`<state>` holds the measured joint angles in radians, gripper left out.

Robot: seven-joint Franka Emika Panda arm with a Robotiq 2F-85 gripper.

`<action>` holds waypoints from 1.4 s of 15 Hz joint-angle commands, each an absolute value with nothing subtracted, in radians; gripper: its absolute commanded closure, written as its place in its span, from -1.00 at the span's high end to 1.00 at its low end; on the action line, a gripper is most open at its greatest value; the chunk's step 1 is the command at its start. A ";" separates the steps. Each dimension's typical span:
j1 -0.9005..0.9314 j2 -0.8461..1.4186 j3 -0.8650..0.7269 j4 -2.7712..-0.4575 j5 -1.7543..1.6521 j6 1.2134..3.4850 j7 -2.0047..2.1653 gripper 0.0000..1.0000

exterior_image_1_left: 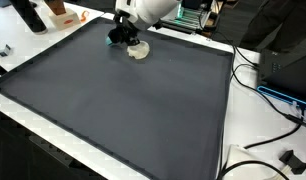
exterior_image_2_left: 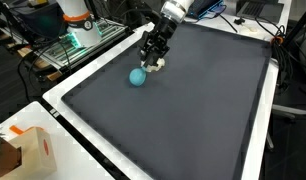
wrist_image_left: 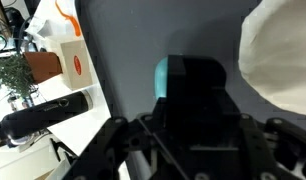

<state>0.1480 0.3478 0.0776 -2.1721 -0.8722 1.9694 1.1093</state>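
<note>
Mat (exterior_image_2_left: 193,110): plain dark grey, no pattern. Table (exterior_image_2_left: 88,158) under the mat: white. Thing held in the gripper: teal. Lump (exterior_image_1_left: 139,50) on the mat next to it: cream, off-white. Gripper (exterior_image_2_left: 151,58) over the mat: black. Arm (exterior_image_1_left: 153,10): white. Off the mat's edge: tan box (exterior_image_2_left: 33,150) with orange-red mark, black bottle (wrist_image_left: 43,115), green plant (wrist_image_left: 13,75) in reddish-brown pot (wrist_image_left: 43,65). Cables (exterior_image_1_left: 263,85) beside the mat: black.
</note>
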 commanded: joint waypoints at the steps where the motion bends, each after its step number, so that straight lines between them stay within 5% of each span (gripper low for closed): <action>1: 0.157 0.329 0.079 -2.192 -0.875 1.985 1.060 -0.50; 21: 0.101 0.091 0.076 -2.346 -0.792 2.232 0.494 -0.50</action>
<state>0.1238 0.1906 0.0786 -2.2666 -0.8463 2.1638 0.5918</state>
